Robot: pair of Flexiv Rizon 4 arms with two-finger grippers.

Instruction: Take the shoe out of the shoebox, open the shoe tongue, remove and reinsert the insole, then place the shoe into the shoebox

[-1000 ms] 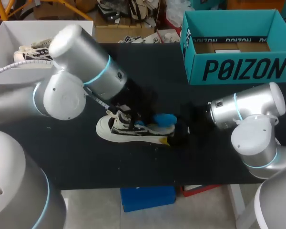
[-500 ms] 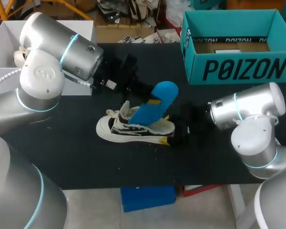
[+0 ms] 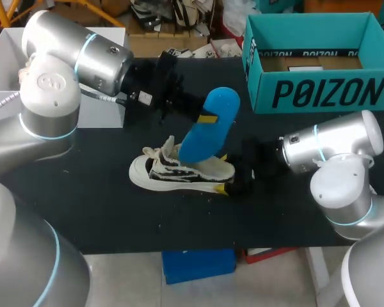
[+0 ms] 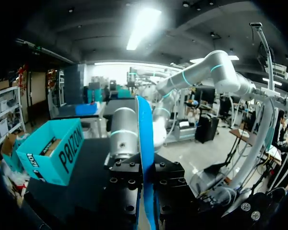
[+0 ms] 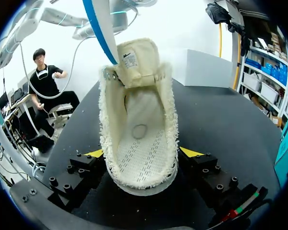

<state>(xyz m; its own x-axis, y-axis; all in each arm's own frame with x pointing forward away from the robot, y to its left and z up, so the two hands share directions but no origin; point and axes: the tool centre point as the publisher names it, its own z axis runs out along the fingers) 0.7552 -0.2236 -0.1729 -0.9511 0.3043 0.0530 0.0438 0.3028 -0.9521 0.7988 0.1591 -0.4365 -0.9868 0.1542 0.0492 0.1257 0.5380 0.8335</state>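
Observation:
A white low sneaker [image 3: 179,169] with black marks lies on its sole at the middle of the black table, toe to the left. My right gripper [image 3: 235,181] is shut on its heel; the right wrist view looks down into the shoe [image 5: 139,139], with a yellow-tipped finger [image 5: 94,154] pressed against each side. My left gripper [image 3: 182,104] is shut on a blue insole [image 3: 208,125] and holds it up at a slant, its lower end still at the shoe's opening. In the left wrist view the insole [image 4: 145,143] stands edge-on between the black fingers. The teal shoebox [image 3: 320,93] stands open at the back right.
A white box [image 3: 13,45] at the back left holds another shoe [image 3: 45,69]. The table's front edge runs well below the sneaker. Bare black tabletop lies between the sneaker and the teal shoebox [image 4: 53,151].
My left arm has pulled the blue insole up out of the shoe and drawn back toward the rear left. The right arm and the shoe have stayed put.

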